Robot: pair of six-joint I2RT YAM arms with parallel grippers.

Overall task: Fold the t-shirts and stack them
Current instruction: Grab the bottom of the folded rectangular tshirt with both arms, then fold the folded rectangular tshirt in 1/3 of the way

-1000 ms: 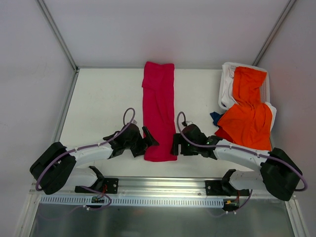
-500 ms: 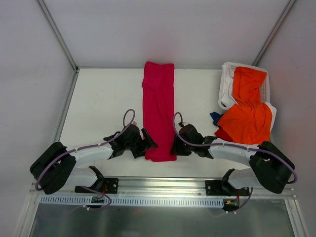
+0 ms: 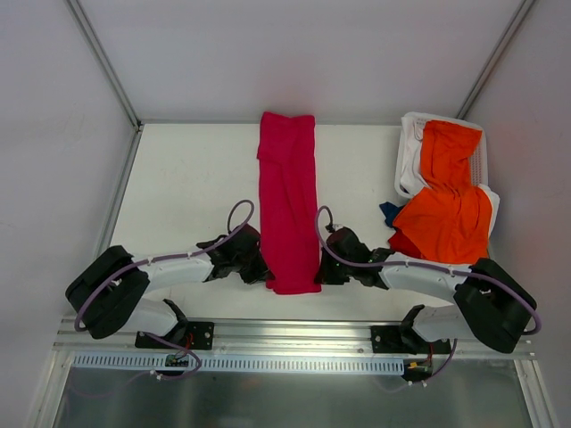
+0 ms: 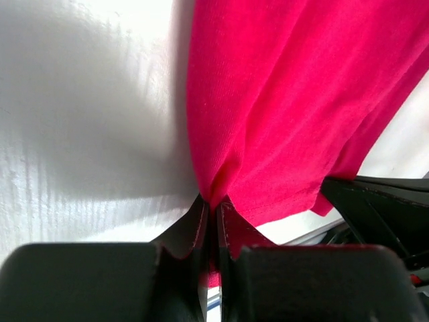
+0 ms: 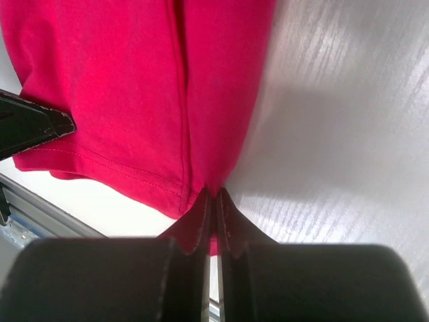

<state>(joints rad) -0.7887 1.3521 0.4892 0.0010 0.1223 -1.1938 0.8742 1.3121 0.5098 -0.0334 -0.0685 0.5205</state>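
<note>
From above. Red shirt: lies flat on the table, folded into one long strip from the far edge down toward the arms. Left gripper: sits at the near left corner of the red shirt, pressed together on the cloth. Right gripper: sits at the near right corner of the red shirt, pressed together on the cloth too. Orange shirt: lies crumpled well to the right of the red shirt, partly in a white basket and partly spilling out toward the arms. Blue cloth: peeks out between the red shirt and the orange shirt, right by the orange one.

From the left wrist. Left gripper: pinches the edge of the red shirt, with the cloth bunched into a small fold where the two black fingers meet. Bare white table to the left of the red shirt. Black tip of the right gripper just past the red shirt's other side.

From the right wrist. Right gripper: squeezes the hem corner of the red shirt, fingers tight together. Bare table to the right of the red shirt. Black tip of the left gripper at the red shirt's far side.
</note>
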